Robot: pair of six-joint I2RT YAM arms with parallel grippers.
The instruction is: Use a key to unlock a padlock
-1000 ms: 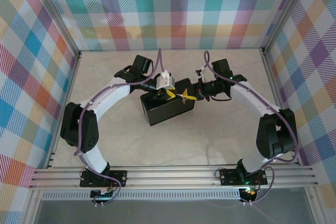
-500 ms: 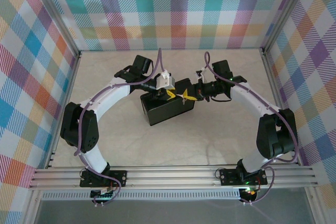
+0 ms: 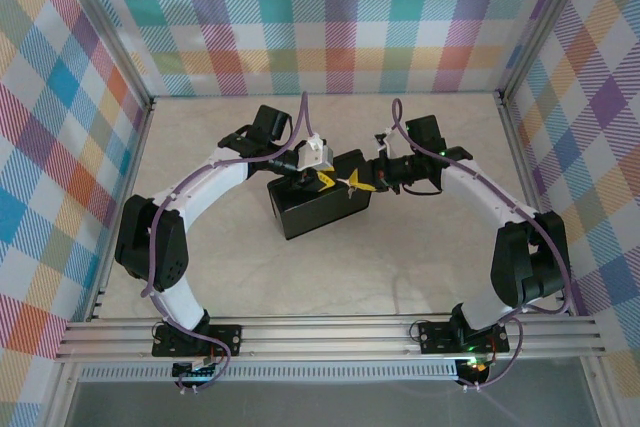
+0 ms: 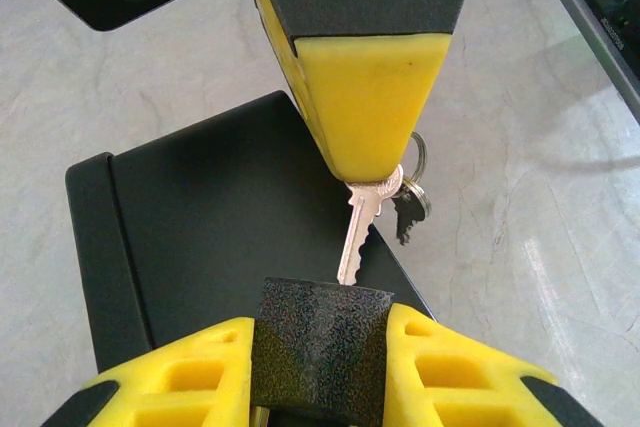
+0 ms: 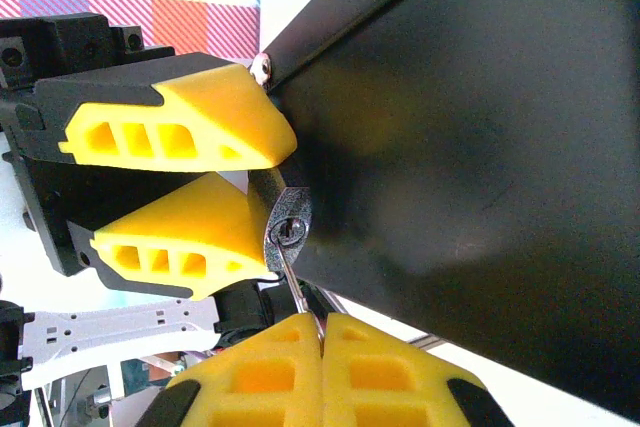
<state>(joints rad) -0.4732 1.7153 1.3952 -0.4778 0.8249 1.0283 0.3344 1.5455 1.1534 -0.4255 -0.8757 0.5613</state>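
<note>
left hand (image 3: 322, 179) pointing inward, clamping padlock (image 4: 320, 345) | right hand (image 3: 360, 184) opposite, pinching key (image 4: 355, 227)

The top external camera looks down from high behind the arm bases, far enough to take in the whole bench (image 3: 400, 267). Each wrist camera sits close, sighting along its own fingers: left fingers (image 4: 170, 377) over the black box (image 4: 200, 227), right fingers (image 5: 250, 377) sideways at it. Both share the padlock (image 4: 320, 347) and key (image 4: 355, 232).

Padlock (image 4: 320, 347): small dark speckled block, held in the air, keyhole (image 5: 289, 230) face turned toward the key (image 4: 357, 232). Key: thin, silvery, toothed; its tip is at the keyhole; a ring (image 4: 423, 157) is hung from its head.
</note>
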